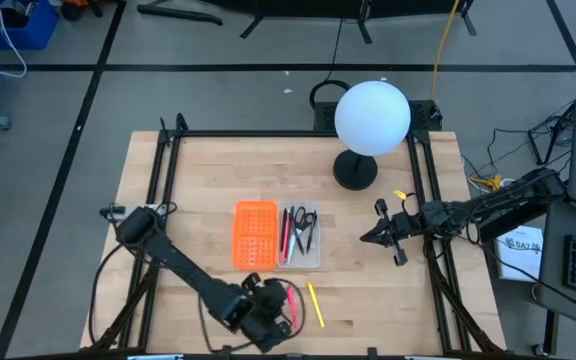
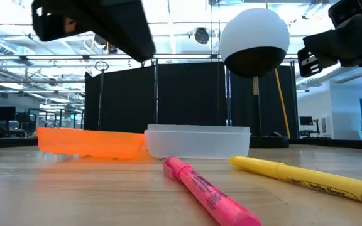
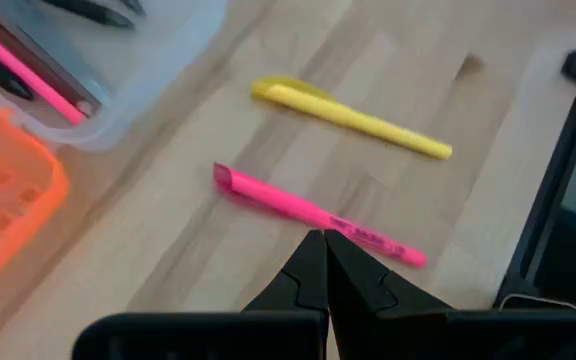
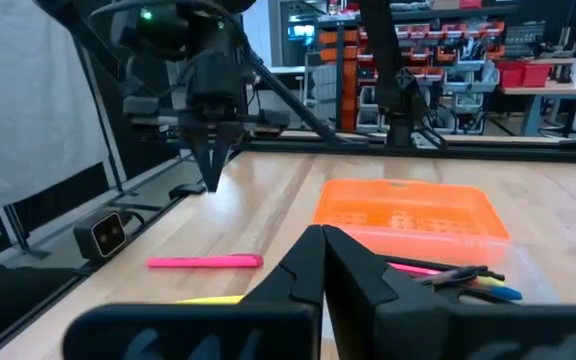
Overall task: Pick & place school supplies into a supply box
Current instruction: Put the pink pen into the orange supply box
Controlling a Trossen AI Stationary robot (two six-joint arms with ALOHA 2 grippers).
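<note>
**Two markers on the counter, both grippers closed and empty**

Nearest the low camera lies a pink marker, flat on the wooden counter, with a yellow marker just beside it and apart from it. From above, both rest near the counter's front edge, outside the supply box. The left gripper hangs just above the pink marker without touching it; its fingers are pressed together, tips meeting, holding nothing. In the right wrist view that same gripper points down over the counter just behind the pink marker.

The supply box sits mid-counter, its clear wall joined to the orange panel on its left side. Inside lie the small black-handled scissors, a pink pen and some dark pens; the left wrist view also shows the pink one at the box's edge.

The right gripper waits above the counter's right side, well apart from the box, fingers closed on nothing. A white globe lamp stands at the counter's far edge.
</note>
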